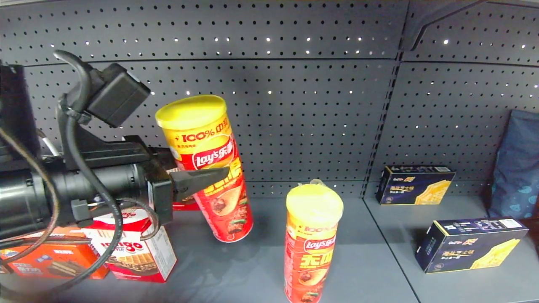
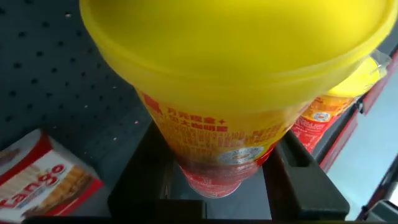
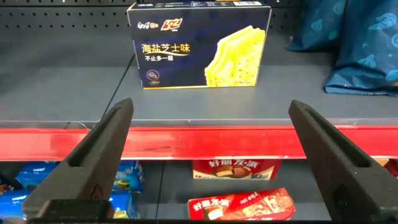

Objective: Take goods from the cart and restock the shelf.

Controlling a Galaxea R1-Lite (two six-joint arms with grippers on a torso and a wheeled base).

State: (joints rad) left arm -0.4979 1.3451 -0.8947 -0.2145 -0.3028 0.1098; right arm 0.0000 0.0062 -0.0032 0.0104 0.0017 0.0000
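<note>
Left pincer clamps the tilted chip can at mid-height, behind and left of the standing can. Its lid leans left of that can, base low over the shelf. Right pincer gapes wide, empty, facing a navy box.

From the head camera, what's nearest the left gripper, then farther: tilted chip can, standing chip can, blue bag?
1. Tilted chip can: clamped in the left gripper.
2. Standing chip can: on the shelf, to its right.
3. Blue bag: far right edge.
</note>
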